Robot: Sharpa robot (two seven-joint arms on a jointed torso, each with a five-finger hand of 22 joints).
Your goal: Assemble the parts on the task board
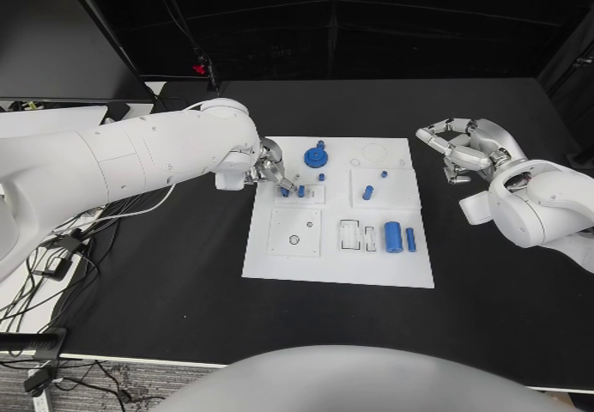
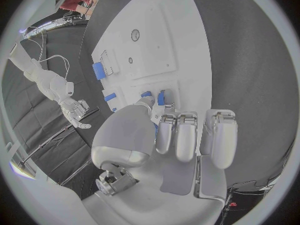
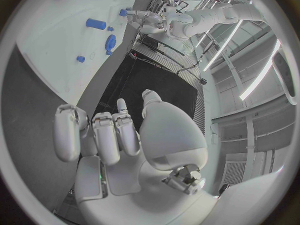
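Cables (image 1: 56,249) trail off the surface (image 1: 161,292) at robot's left. Left hand (image 1: 270,172) over task board (image 1: 334,262) left edge, fingertips on small blue parts (image 1: 292,190) (grip unclear, hand hides contact). Right hand (image 1: 461,148) off board, fingers curled, empty.

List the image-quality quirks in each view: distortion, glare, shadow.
Head view: even light, straight edges, task board sharp. Left wrist view: fisheye bends the board's edges; the left robot hand looms large over the blue parts. Right wrist view: bright ceiling strips glare; the right robot hand is big.
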